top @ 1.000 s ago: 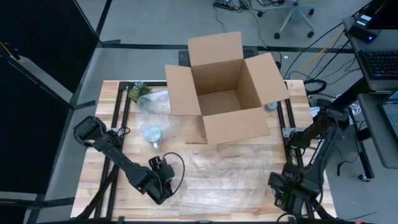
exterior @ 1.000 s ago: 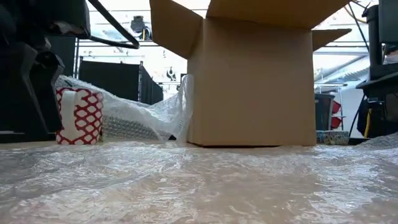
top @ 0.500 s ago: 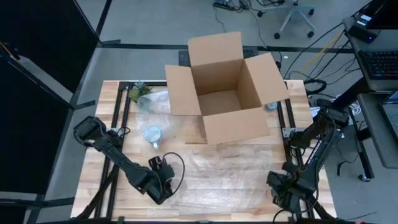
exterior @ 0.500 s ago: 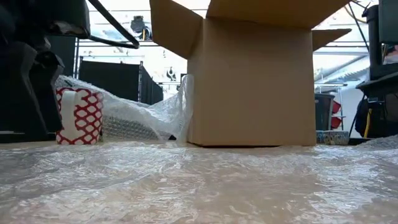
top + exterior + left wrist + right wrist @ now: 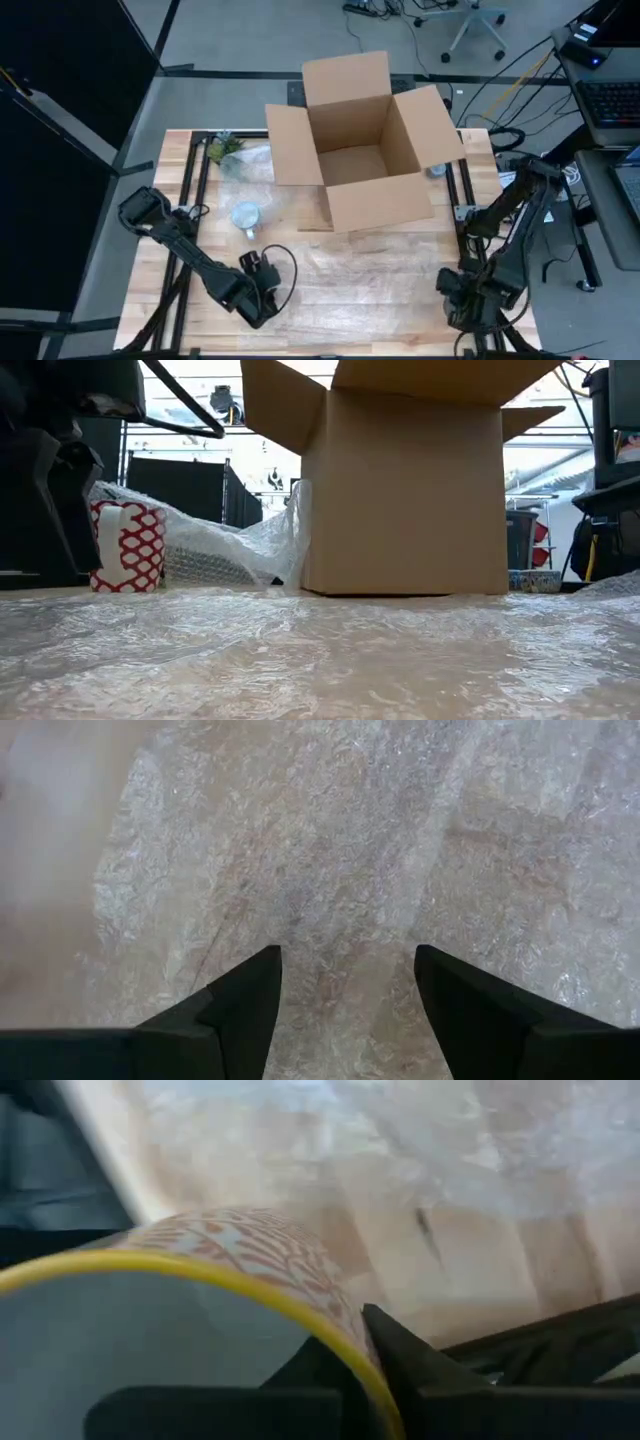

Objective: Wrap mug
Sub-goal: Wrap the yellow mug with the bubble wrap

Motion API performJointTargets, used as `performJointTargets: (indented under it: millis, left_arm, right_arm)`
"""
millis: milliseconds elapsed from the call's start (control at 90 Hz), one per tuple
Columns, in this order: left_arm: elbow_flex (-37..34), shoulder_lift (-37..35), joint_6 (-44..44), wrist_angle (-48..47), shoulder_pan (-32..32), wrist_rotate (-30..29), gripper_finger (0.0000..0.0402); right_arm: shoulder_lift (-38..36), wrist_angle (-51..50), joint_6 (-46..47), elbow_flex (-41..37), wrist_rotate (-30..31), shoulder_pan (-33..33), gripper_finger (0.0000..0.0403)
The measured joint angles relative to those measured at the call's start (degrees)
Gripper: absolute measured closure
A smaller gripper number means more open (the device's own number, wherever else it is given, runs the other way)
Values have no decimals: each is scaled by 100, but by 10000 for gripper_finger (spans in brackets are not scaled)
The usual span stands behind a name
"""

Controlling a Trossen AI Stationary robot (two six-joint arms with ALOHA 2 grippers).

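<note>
Bubble wrap covers table below the box; right gripper, clamping a yellow-rimmed mug, has shifted slightly to the right; left gripper open, idle.

We see grey floor beyond table, office chair base far right, desk with keyboard at right, black panels along left side.
</note>
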Motion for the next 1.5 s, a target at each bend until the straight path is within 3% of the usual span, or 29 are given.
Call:
performJointTargets:
  millis: [133,211,344,511,833,1000,1256,1500]
  left_arm:
    - [0,0,97,4,7,0,183]
    - [0,0,114,5,33,0,183]
    - [0,0,155,7,90,-4,183]
    - [0,0,271,7,148,-4,183]
    - [0,0,302,7,251,-4,183]
    - [0,0,302,7,249,-4,183]
    - [0,0,298,7,246,-4,183]
    - [0,-1,295,8,246,2,183]
  right_arm:
    - [-188,328,-293,444,865,-269,402]
    - [-68,713,-980,490,1431,-600,402]
    - [548,1618,-2469,489,1714,-1383,402]
    - [1601,2454,-4031,715,1428,-2289,403]
    - [3427,1236,-5427,2684,1234,-3344,403]
    - [4117,998,-5636,3301,806,-3765,403]
    - [4655,596,-5870,3605,678,-4066,399]
    - [4667,634,-5741,3591,662,-4081,333]
